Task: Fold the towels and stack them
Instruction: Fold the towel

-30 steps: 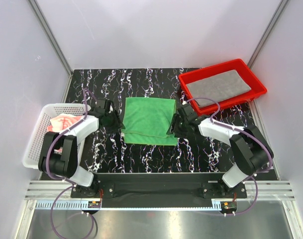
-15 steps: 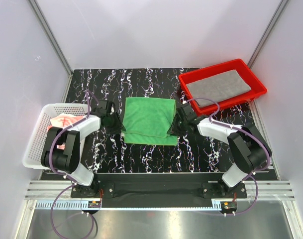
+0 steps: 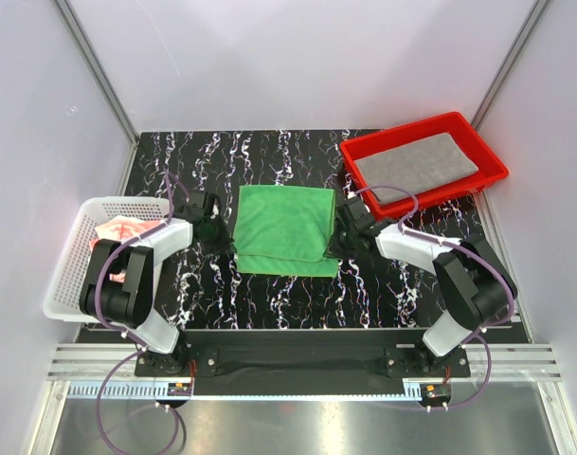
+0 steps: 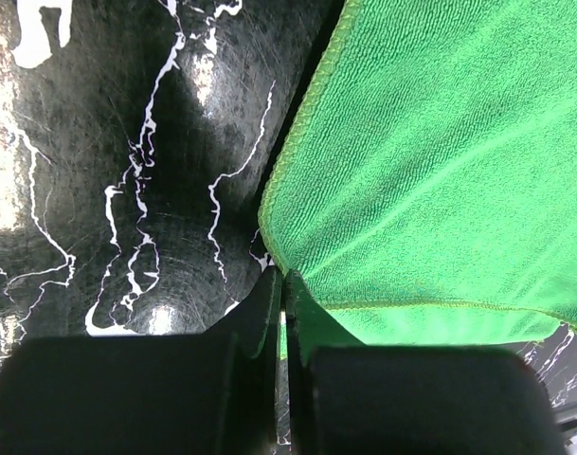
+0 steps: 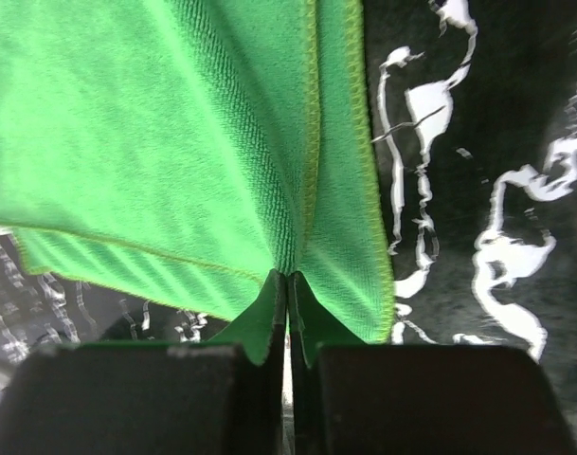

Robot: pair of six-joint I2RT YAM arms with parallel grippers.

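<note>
Since a second ago both jaws have closed, left gripper [image 4: 282, 284] and right gripper [image 5: 288, 284] each pinching the green towel [image 3: 283, 230] mid-table at opposite edges; lifting evenly should keep the fold square.

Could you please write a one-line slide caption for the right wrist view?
Right gripper pinched shut on the folded edge of the bright green terry towel, above the black marbled tabletop.
</note>
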